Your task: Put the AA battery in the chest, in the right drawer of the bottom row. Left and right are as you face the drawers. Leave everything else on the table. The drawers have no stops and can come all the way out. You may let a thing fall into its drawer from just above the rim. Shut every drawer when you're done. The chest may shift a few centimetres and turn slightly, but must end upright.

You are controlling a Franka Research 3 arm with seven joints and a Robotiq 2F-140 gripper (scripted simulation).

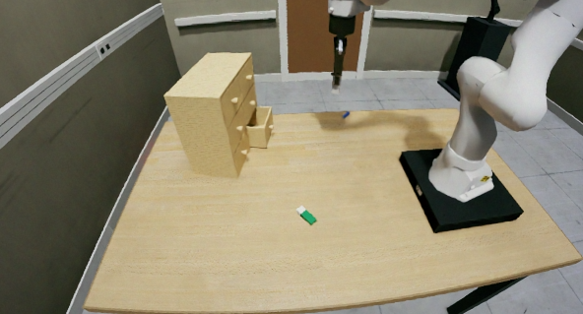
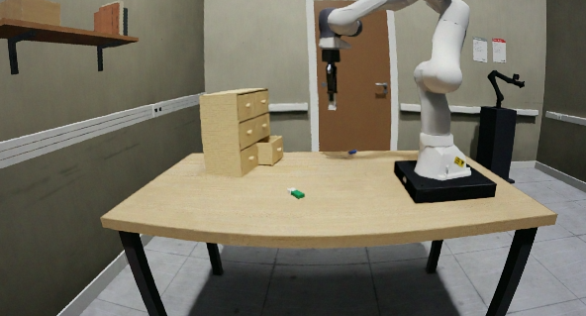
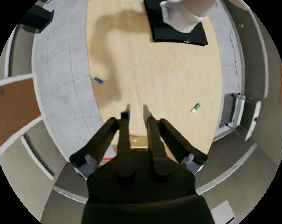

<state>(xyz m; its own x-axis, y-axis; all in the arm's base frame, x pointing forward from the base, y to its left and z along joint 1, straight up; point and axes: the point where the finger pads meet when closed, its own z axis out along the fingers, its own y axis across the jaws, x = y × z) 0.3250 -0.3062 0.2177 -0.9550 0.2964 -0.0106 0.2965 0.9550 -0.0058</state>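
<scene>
The blue AA battery (image 1: 346, 114) (image 2: 352, 152) (image 3: 98, 80) lies on the table near its far edge. The wooden chest (image 1: 204, 138) (image 2: 220, 134) stands upright at the table's left side. Its bottom right drawer (image 1: 257, 138) (image 2: 269, 155), on the far side, is pulled out; the drawer's inside is mostly hidden. The other drawers look shut. My gripper (image 1: 336, 90) (image 2: 332, 105) (image 3: 136, 109) points down, high above the far part of the table, between chest and battery. Its fingers are partly open, with a narrow gap and nothing between them.
A green and white block (image 1: 306, 215) (image 2: 296, 193) (image 3: 196, 108) lies on the table towards the near side, in front of the chest. The arm's black base plate (image 1: 473, 217) (image 2: 445, 193) (image 3: 164, 35) is at the right. The table's far edge runs close behind the battery.
</scene>
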